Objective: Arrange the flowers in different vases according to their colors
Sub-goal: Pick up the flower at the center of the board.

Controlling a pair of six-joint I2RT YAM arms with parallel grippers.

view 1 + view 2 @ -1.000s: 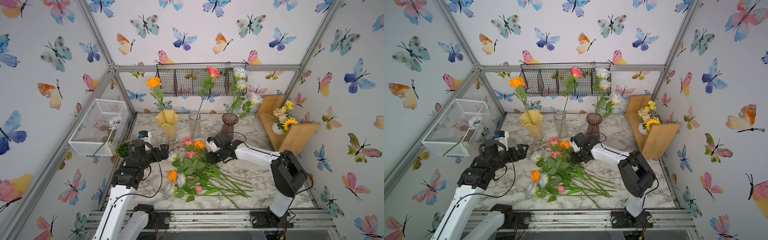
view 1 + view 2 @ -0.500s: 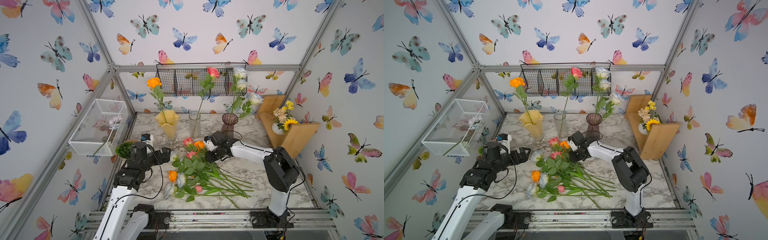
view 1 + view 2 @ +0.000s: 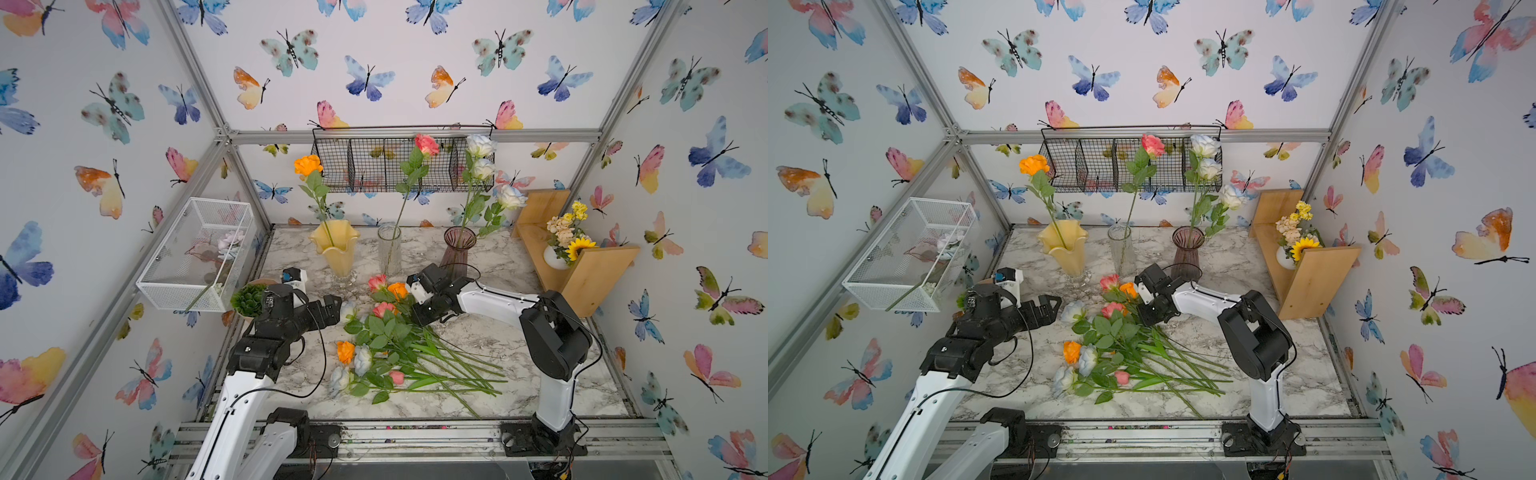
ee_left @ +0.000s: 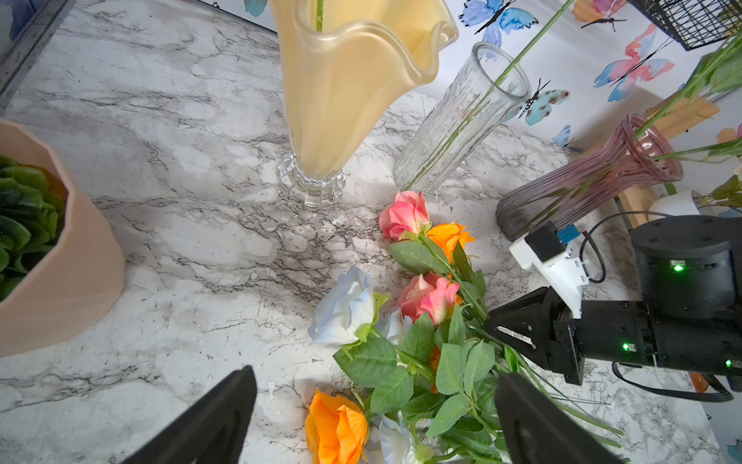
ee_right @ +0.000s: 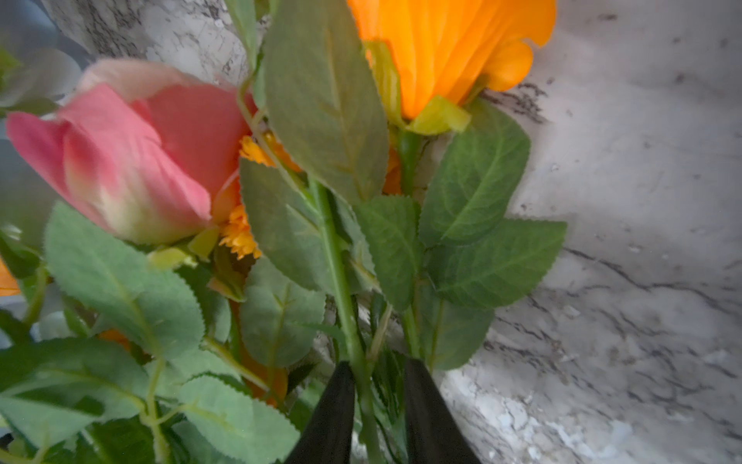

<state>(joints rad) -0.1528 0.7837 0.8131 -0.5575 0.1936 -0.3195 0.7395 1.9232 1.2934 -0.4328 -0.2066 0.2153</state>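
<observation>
Right gripper (image 5: 379,363) sits low in the flower pile (image 3: 399,357). Its jaws stand narrow with a green stem (image 5: 341,281) between them, just below an orange rose (image 5: 449,52) and a pink rose (image 5: 132,152). Can't tell from the wrist view whether the pads bite yet.

Left gripper (image 4: 373,377) is spread wide and holds nothing, hovering at the bloom end of the pile.

The pile lies loose on the marble table (image 3: 540,395), in front of three vases:
- yellow vase (image 3: 338,253): one orange flower
- clear vase (image 3: 389,253): one pink
- purple vase (image 3: 459,245): the white ones

Handling, my read:
- The flowers are artificial, so very light.
- Stems look thin, smooth and springy, so likely to twist or slip in a flat pinch.
- Leaves and petals are soft fabric and crush easily.
- Stems cross and leaves interlock, so expect neighbours to drag along on the lift.
- Best hold is bare stem below the leaf cluster, never the bloom.
- High on the stem gives better control of the head. The long tail will swing on the way into a narrow vase mouth.
- The vases are glass, tall and tippy, so no side loads.

Writing: none readable. No brand or label shows on the vases, the arms or the table.
</observation>
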